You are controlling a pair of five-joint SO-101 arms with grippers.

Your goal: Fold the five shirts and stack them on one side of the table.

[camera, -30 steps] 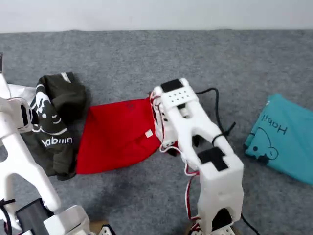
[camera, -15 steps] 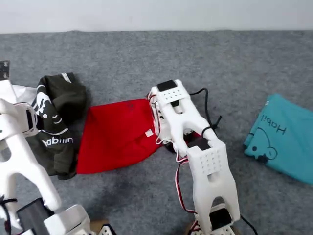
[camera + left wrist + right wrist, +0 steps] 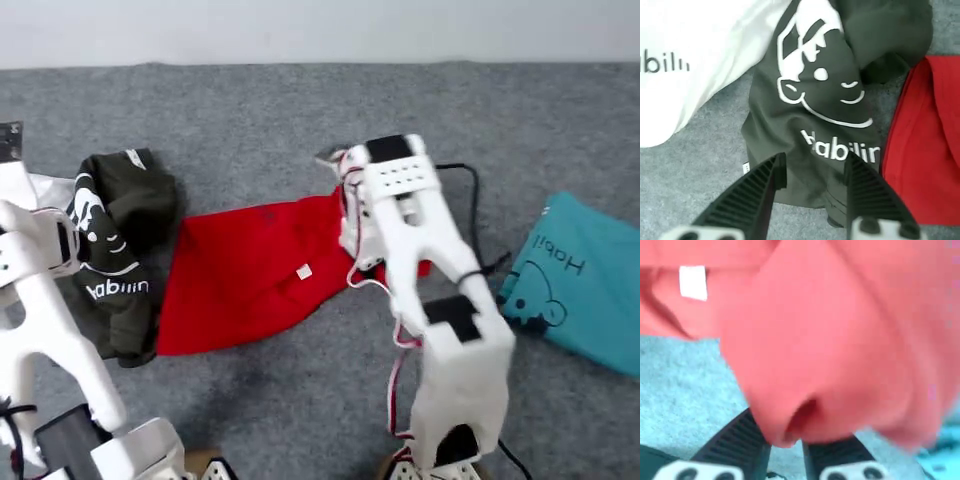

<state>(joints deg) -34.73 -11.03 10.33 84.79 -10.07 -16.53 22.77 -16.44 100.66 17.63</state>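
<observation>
A red shirt (image 3: 240,275) lies crumpled in the middle of the grey table. My right gripper (image 3: 787,442) is shut on a fold of the red shirt (image 3: 840,340) at its right edge, and the cloth bunches up over the black fingers (image 3: 740,440). The right arm (image 3: 405,210) stands over that edge in the high view. A dark green shirt (image 3: 115,240) with white print lies crumpled to the left of the red one. My left gripper (image 3: 812,185) hangs open just above the dark green shirt (image 3: 825,100), with nothing between its fingers.
A white shirt (image 3: 685,60) lies at the far left, partly under the green one. A teal shirt (image 3: 580,280) lies at the right edge. Bare grey table (image 3: 300,120) stretches along the back. The left arm (image 3: 35,290) stands at the front left.
The right arm has shifted slightly toward the back, and its gripper has just closed on the red shirt's right edge. The left arm has barely moved.
</observation>
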